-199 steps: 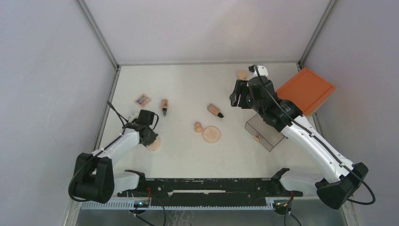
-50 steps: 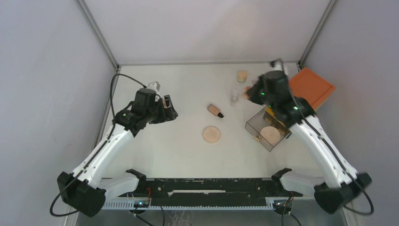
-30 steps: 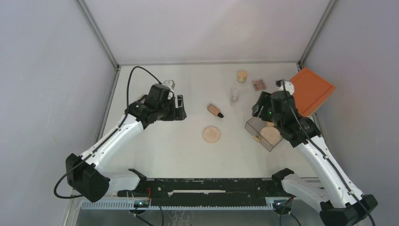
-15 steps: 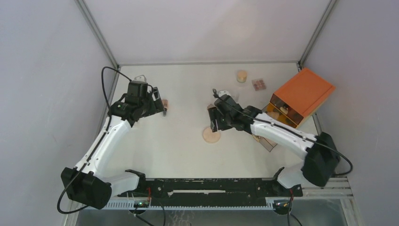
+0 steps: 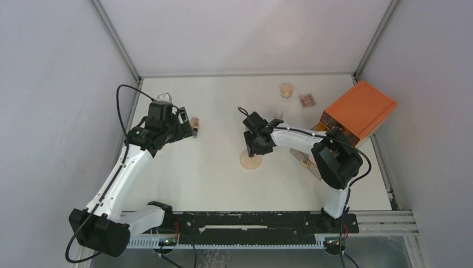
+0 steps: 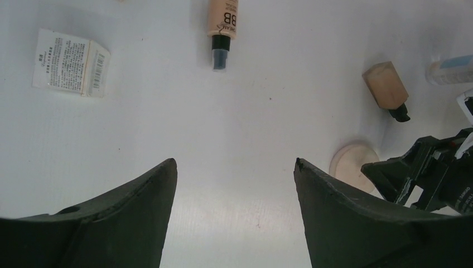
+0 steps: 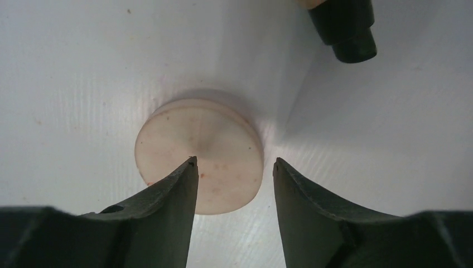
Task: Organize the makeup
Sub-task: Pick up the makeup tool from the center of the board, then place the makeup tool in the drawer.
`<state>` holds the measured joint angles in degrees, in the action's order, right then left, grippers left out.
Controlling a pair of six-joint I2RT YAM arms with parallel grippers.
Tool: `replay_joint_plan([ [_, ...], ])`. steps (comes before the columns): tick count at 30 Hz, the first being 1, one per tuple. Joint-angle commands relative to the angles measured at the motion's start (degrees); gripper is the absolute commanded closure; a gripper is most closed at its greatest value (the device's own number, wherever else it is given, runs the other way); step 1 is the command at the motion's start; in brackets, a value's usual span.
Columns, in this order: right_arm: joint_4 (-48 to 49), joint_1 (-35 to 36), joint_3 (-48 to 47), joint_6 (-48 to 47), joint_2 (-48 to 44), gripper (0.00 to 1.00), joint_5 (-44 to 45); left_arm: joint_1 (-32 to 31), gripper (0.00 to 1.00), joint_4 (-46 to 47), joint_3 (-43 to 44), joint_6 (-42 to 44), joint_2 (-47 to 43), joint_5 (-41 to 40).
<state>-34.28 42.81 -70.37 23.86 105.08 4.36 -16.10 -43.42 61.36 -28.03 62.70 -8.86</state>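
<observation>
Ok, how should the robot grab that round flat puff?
Probably by its round edge, coming straight down. The puff lies flat on the table and is thick like a puck, so the right gripper can put one finger on each side and squeeze.

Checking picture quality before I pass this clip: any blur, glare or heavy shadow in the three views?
Top external: even, soft light, sharp throughout, no glare on the table. Left wrist: the BB tube print reads crisply; the left end effector is dark, underexposed. Right wrist: the round disc is sharp, soft grey shadow at its upper right; the right end effector near-black.
</observation>
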Motion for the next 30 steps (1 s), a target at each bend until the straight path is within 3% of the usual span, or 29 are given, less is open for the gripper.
replay_joint_plan([
  [1, 2.7, -0.2, -0.7, -0.5, 2.7, 0.46, -1.2, 0.1, 0.20, 2.0, -1.4, -0.4, -1.1, 0.4],
  [4, 3.7, 0.7, -0.5, -0.1, 5.2, 0.56, -1.8, 0.1, 0.20, 2.7, -1.8, -0.6, -1.6, 0.6],
  [10, 0.6, 1.2, -0.5, 0.4, 1.0, 1.00, 0.6, 0.2, 0.20, 2.4, -1.6, -0.2, -2.0, -0.3],
  [20, -7.8, -4.2, -0.5, 0.6, -30.0, 1.00, 15.4, 0.1, 0.20, 3.8, -1.9, -0.7, -0.8, 0.9],
  [23, -13.3, -9.7, -0.5, 2.8, -37.7, 1.00, 19.6, 0.1, 0.20, 4.4, -1.9, -0.7, -0.2, 1.7],
  [30, -18.9, -24.4, 10.1, 6.3, -54.3, 1.00, 22.5, 0.1, 0.20, 5.7, -1.8, -0.8, 1.3, 3.9],
])
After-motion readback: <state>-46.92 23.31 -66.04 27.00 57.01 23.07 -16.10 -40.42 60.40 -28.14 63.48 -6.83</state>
